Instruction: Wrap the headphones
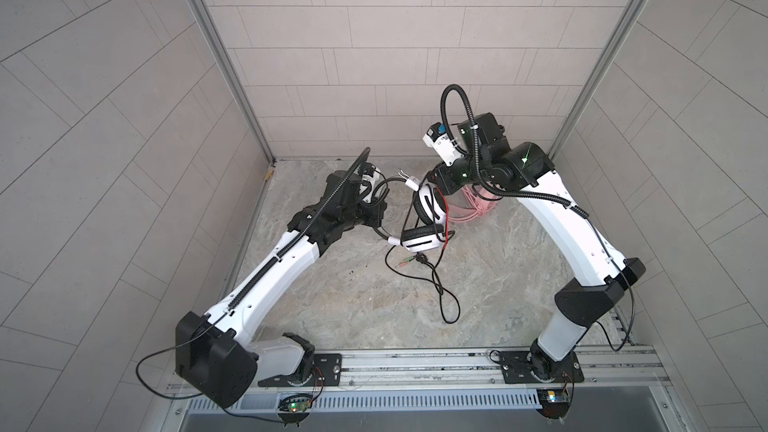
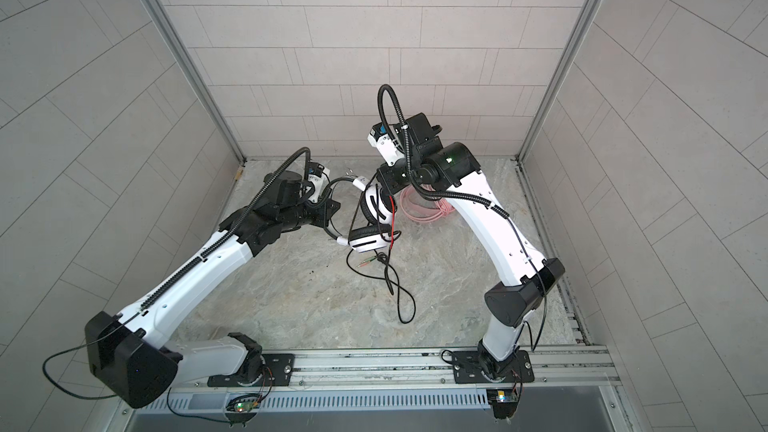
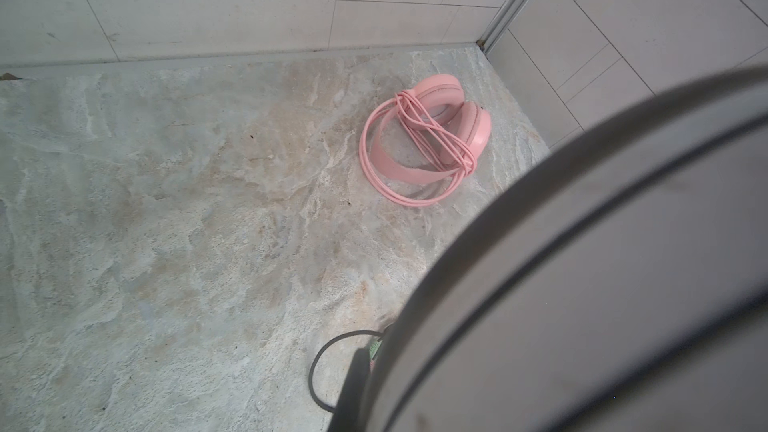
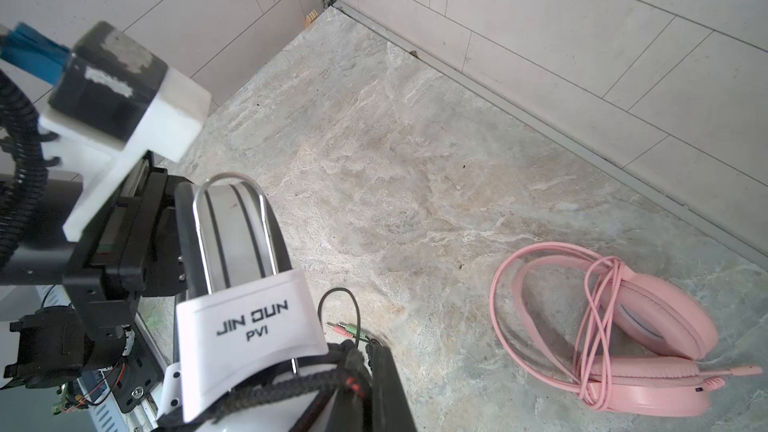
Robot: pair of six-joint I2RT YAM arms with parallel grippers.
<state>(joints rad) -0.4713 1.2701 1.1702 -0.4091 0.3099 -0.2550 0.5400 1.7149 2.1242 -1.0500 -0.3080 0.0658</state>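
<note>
- showing the white-and-black headset (image 1: 422,222) being held up over the middle of the stone table (image 1: 332,305), between the two arms; whether its lower ear cup (image 1: 419,241) is touching the table cannot be told
- the left gripper (image 1: 376,218) is gripping the headband (image 4: 232,222) with closed jaws, on the arch away from the cups; the right wrist view is showing this clamp beside the white slider (image 4: 249,326)
- the right gripper (image 1: 437,184) is standing with jaws shut just above the upper ear cup (image 1: 428,205); the braided black cable (image 4: 291,388) is running up to its fingers, so it is judged to be pinching that cable, though the contact is partly hidden
- the remaining cable is trailing down from the cups and lying in loose loops on the table, with the plugs (image 1: 405,261) lying free; wrapping is judged to be only beginning
- the pink headset (image 3: 478,130) is lying well apart, near the back corner, with its pink cable (image 3: 428,130) already wound around it
- handling: the headset is probably weighing little, with a springy headband and soft cups; the headband is offering the firmest hold, while the thin cable is looking limp, slippery and prone to snagging, so it is best taken near the cup and fed on turn by turn
</note>
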